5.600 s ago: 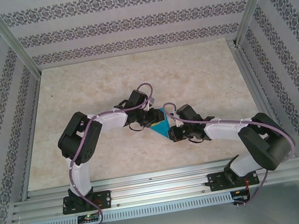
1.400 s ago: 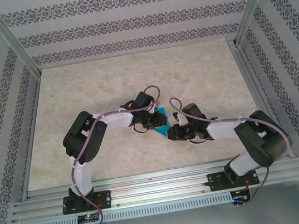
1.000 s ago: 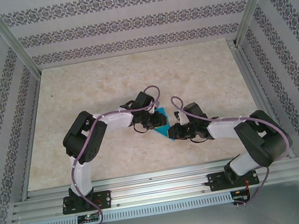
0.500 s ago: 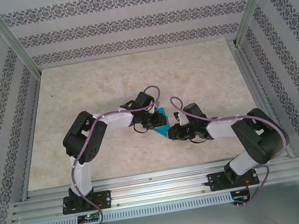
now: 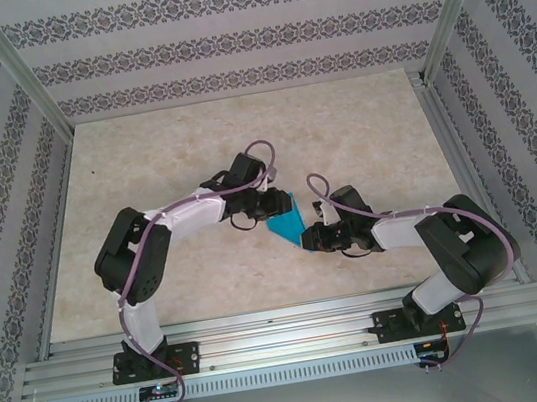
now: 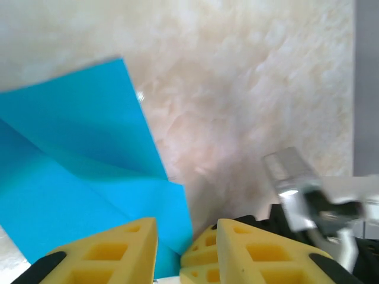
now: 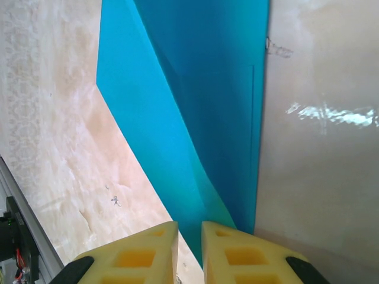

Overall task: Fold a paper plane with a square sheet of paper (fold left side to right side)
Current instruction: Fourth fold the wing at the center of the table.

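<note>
Beige marbled desk (image 5: 189,142). The folded cyan sheet of paper (image 5: 287,223) lies mid-frame between both arms. Right gripper (image 7: 189,245) is pinched on its narrow tip. Left gripper (image 6: 169,251) sits at the paper's upper-left edge, fingers slightly apart; can't tell if gripping.

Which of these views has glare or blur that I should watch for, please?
Left wrist view: soft throughout, and the blue paper has smeared edges. Right wrist view: the paper is sharp, with a white glare streak on the table at right. Top external view: evenly lit and crisp.
</note>
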You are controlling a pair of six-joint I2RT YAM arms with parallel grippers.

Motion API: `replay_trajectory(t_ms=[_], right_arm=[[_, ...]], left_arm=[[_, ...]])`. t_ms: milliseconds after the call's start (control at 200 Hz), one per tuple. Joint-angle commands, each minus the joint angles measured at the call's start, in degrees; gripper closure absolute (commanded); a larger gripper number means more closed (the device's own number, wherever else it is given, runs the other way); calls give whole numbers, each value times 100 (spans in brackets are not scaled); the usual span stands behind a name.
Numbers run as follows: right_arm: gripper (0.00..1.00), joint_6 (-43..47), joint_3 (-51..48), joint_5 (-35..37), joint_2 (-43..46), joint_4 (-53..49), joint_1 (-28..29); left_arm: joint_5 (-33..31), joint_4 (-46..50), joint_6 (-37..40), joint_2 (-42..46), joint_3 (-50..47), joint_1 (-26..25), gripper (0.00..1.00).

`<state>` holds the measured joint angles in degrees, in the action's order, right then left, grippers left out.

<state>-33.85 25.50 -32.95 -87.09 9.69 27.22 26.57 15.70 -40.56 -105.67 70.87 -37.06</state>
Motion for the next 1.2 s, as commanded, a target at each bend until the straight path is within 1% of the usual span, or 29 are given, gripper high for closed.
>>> replay_trajectory(t_ms=[0,115,290,485,769,1194], right_arm=[[82,-42,-92,19,-239,-123,20],[82,-30,-84,19,-253,-119,20],[82,-32,-74,33,-230,-148,29],[82,-8,-56,52,-221,-188,24],[82,53,-22,69,-249,-286,32],[81,102,-9,78,-250,-363,35]], left_arm=[[87,-65,129,266,-227,41,68],[591,-574,-35,152,-428,-6,71],[1040,-942,-155,-304,-273,-198,71],[1187,-1116,-287,-677,-83,-309,70],[980,-1046,-330,-1023,96,-320,69],[285,-312,-94,-1289,384,-295,69]])
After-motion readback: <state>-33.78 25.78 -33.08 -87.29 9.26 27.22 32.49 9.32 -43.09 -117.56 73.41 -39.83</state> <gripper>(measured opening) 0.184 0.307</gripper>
